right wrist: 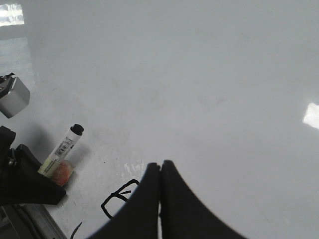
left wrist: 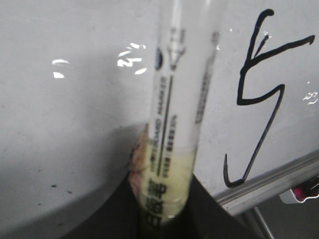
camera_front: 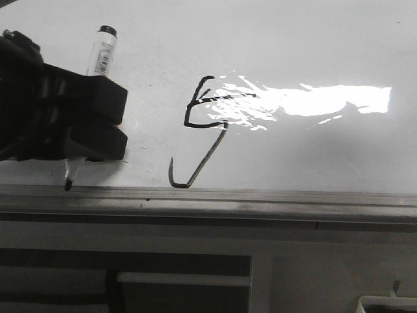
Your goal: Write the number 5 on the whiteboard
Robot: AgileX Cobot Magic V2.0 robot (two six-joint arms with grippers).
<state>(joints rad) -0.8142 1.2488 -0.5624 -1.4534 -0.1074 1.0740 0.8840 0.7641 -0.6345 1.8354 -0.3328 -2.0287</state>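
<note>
Grey aluminium frame rail (camera_front: 260, 199), ridged and dull, is seen nearest, edging the whiteboard (camera_front: 313, 39): large, flat, glossy, marked by glare and faint smudges. Left gripper (camera_front: 98, 127), blocky matte black, is pinched on a marker (camera_front: 102, 51) with a clear plastic barrel, printed label and black end; its tip (camera_front: 68, 185) sits just beside the rail. Right gripper (right wrist: 160, 172), smooth black fingers pressed together, holds nothing. The number 5 (camera_front: 205, 124), thin, angular, black, is drawn mid-board, its hooked tail reaching the rail.
</note>
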